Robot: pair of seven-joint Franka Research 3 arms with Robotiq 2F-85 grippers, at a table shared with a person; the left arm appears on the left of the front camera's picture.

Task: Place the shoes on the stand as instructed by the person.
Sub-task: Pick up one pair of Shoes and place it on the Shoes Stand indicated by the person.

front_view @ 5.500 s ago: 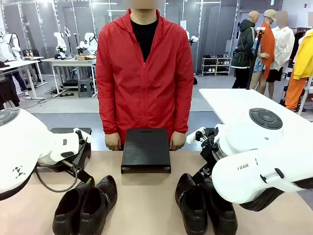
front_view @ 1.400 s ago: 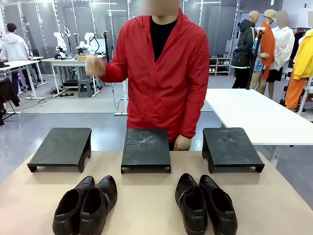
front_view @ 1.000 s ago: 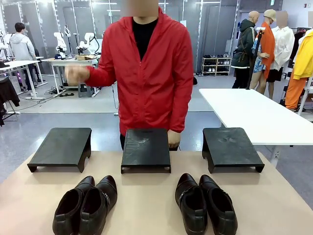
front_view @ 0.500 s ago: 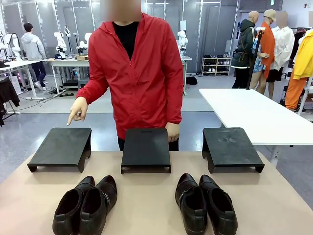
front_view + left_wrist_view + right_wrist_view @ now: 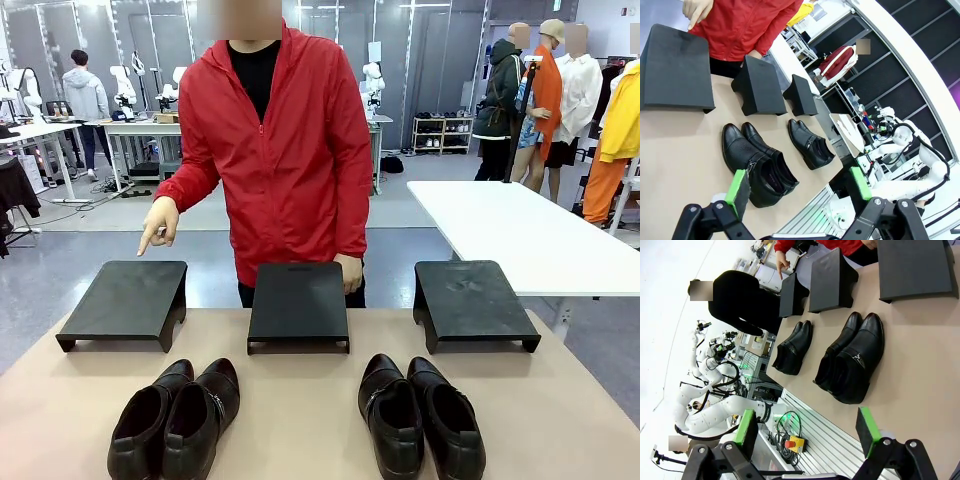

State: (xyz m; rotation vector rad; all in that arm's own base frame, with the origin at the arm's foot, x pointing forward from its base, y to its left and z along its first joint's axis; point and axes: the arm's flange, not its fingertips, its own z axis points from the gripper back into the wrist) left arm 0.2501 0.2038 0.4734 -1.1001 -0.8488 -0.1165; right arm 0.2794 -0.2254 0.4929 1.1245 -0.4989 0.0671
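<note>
Down from chest height earlier, the person's [image 5: 270,150] hand [image 5: 158,222] now hangs with its forefinger aimed at the left stand [image 5: 125,300]. It is one of three matte black slabs on short legs, with the middle stand [image 5: 298,300] and right stand [image 5: 470,300] alongside it on the tan table [image 5: 300,400].

Left gripper [image 5: 799,185] stands wide open, holding nothing. The glossy, round-toed left pair of shoes [image 5: 757,167] lies just beyond one green pad [image 5: 737,186]. The right pair of shoes [image 5: 810,142] is farther out, between the fingers.

Right gripper [image 5: 807,431] is likewise spread and empty, with the right pair just past the gap between its fingers. Both pairs rest on the tabletop, short of the stands.
</note>
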